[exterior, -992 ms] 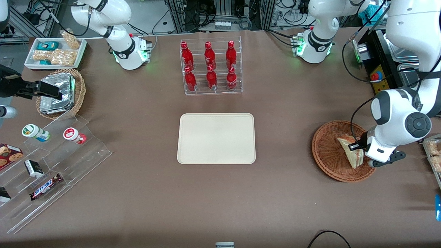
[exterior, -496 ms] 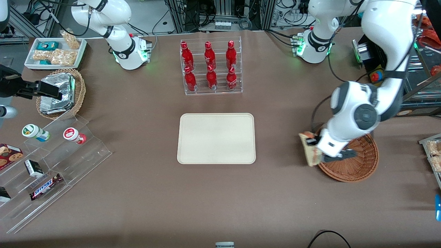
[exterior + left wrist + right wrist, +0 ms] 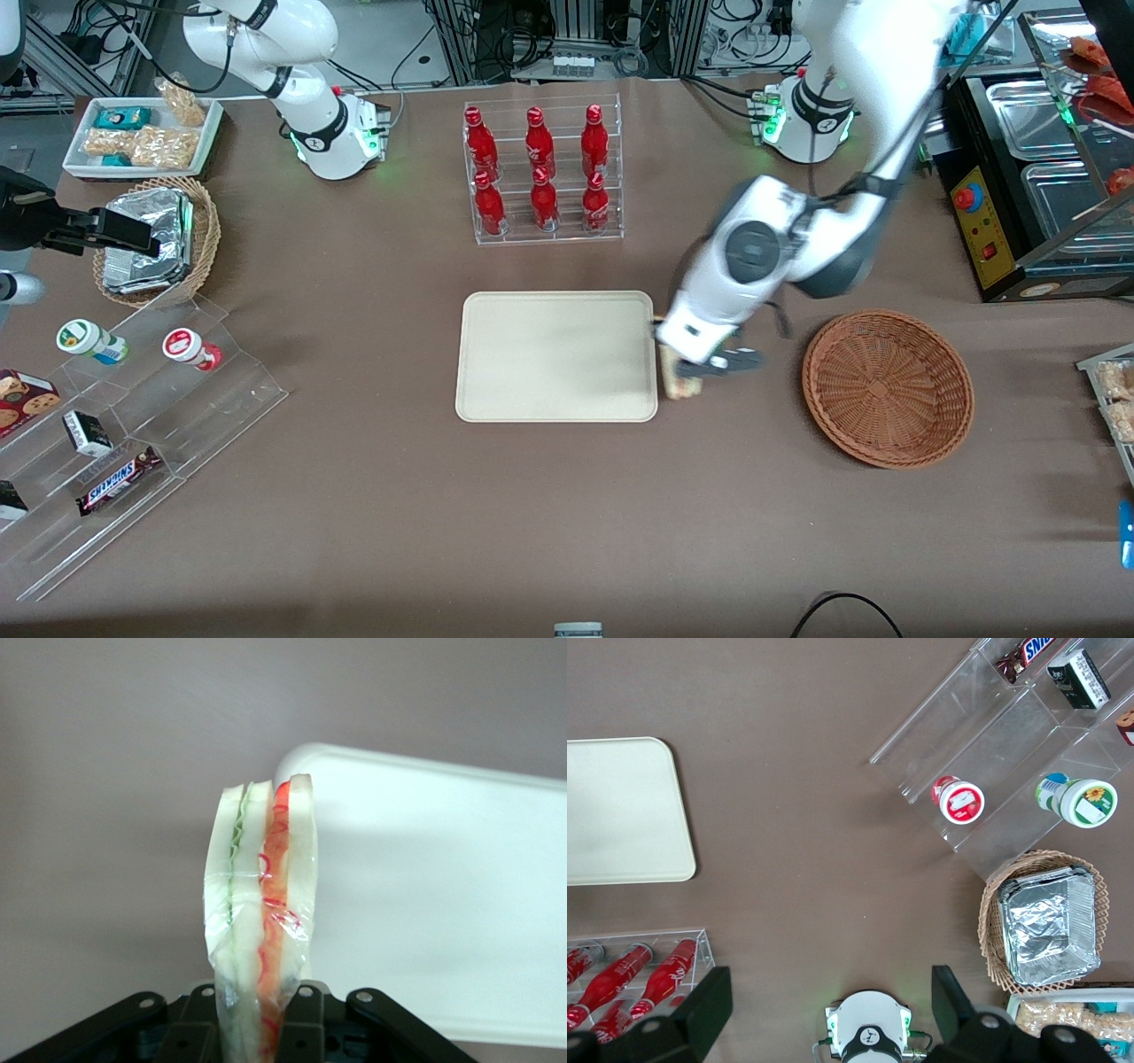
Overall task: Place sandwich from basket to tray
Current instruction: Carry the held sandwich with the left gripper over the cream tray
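Observation:
My gripper (image 3: 680,372) hangs above the table just beside the cream tray's (image 3: 556,356) edge on the working arm's side, shut on the clear-wrapped sandwich (image 3: 679,385). In the left wrist view the sandwich (image 3: 259,921) stands on edge between the black fingers (image 3: 306,1023), white bread with green and red filling showing, and the tray's rounded corner (image 3: 425,895) lies just past it. The reddish-brown wicker basket (image 3: 888,386) sits with nothing in it, toward the working arm's end of the table.
A clear rack of red bottles (image 3: 540,174) stands farther from the front camera than the tray. Toward the parked arm's end are a tan basket of foil packets (image 3: 158,239), a white snack tray (image 3: 142,135) and a clear stepped shelf (image 3: 133,416) with small goods.
The gripper has carried the sandwich out of the basket and across the table to the tray's edge. The basket now holds nothing.

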### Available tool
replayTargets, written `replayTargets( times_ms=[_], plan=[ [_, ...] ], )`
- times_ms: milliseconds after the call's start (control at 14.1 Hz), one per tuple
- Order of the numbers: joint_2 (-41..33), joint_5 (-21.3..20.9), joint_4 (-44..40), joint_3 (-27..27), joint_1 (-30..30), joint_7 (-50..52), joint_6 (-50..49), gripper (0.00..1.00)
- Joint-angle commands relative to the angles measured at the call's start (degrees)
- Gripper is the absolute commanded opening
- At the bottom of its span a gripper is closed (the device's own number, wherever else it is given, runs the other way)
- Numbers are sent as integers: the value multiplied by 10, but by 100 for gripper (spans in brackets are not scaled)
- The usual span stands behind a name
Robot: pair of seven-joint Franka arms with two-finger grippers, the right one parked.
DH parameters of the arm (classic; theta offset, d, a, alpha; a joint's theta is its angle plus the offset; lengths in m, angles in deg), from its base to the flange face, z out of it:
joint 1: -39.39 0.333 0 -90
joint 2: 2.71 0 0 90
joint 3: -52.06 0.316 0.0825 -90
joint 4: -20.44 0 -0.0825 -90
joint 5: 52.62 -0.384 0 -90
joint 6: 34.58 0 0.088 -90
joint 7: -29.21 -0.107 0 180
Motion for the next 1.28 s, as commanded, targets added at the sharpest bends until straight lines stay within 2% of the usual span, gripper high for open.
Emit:
replayTargets(
  times_ms=[0,283,425,567,709,780,921,992,1063,1134,1205],
  plan=[
    [54,-15,-51,7,-54,40,-9,17],
    [118,-66,-121,9,-125,131,-10,18],
    [158,-98,-181,9,-156,180,-31,18],
    [196,-106,-238,10,-174,191,-74,19],
    [208,-107,-243,12,-184,191,-74,25],
    [210,-108,-241,12,-185,190,-74,31],
    [210,-114,-241,11,-185,189,-74,56],
    [210,-124,-241,11,-184,189,-74,78],
    [210,-128,-241,12,-184,189,-74,92],
    [210,-128,-241,12,-184,189,-74,100],
    [208,-128,-242,12,-183,189,-76,100]
  ],
)
